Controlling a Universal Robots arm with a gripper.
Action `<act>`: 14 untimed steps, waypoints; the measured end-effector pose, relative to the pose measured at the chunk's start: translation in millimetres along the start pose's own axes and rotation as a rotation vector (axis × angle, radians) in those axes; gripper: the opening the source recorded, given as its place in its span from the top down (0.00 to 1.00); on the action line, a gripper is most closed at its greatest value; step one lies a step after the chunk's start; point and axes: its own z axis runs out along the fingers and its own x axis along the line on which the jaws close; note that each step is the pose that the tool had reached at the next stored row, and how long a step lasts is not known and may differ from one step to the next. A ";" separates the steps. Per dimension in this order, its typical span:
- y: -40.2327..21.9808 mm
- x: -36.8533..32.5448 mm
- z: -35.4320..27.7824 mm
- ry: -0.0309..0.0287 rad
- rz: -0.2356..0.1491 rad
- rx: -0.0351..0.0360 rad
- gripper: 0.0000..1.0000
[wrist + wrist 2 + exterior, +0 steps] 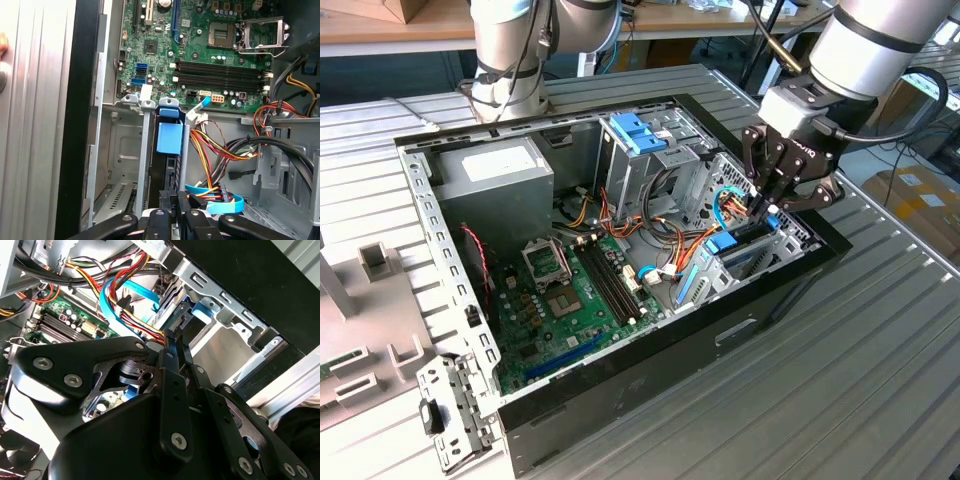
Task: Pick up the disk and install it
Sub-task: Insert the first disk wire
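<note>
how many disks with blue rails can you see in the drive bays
1: the disk stands on edge in the drive cage at the case's front corner, just ahead of the gripper. Others could be hidden behind the cables.

We see a robotics lab or workshop, an opened computer case (620,330) on a ribbed metal table (880,380), wooden workbenches (380,25) behind the case, cardboard boxes (920,195) beside it.
</note>
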 end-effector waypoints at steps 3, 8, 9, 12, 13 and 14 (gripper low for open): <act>-1.4 0.1 0.4 0.0002 -0.010 -0.0001 0.83; -3.8 0.4 1.0 0.0007 -0.027 -0.0003 0.83; -4.1 0.4 1.2 0.0007 -0.029 -0.0003 0.83; -5.0 0.5 1.5 0.0009 -0.036 -0.0004 0.83; -5.4 0.5 1.6 0.0010 -0.039 -0.0004 0.83; -5.8 0.5 1.7 0.0011 -0.042 -0.0004 0.83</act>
